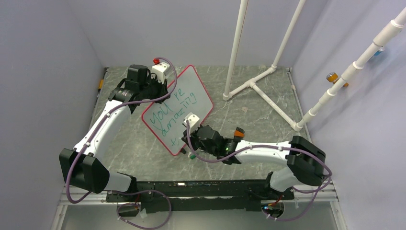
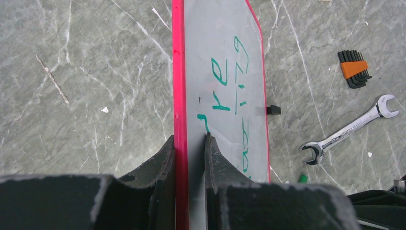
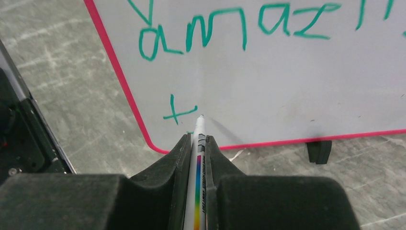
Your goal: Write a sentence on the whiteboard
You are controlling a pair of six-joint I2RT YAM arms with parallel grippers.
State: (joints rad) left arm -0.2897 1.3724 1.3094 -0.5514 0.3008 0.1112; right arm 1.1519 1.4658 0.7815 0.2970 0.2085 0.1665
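We see the whiteboard (image 1: 193, 77) standing on edge, its pink frame pinched tight between the left gripper's (image 2: 190, 141) jaws. The sentence (image 1: 170, 116) in green reads "you're amazing" plus 1 lone "t" on line 3. The right gripper (image 3: 197, 139) is clamped on a white marker (image 3: 198, 160), tip at the board straight ahead of its fingers, just right of that "t"; contact we can't tell. Ahead-right of the left gripper lie 1 wrench (image 2: 347, 130) & a hex key set (image 2: 354, 69).
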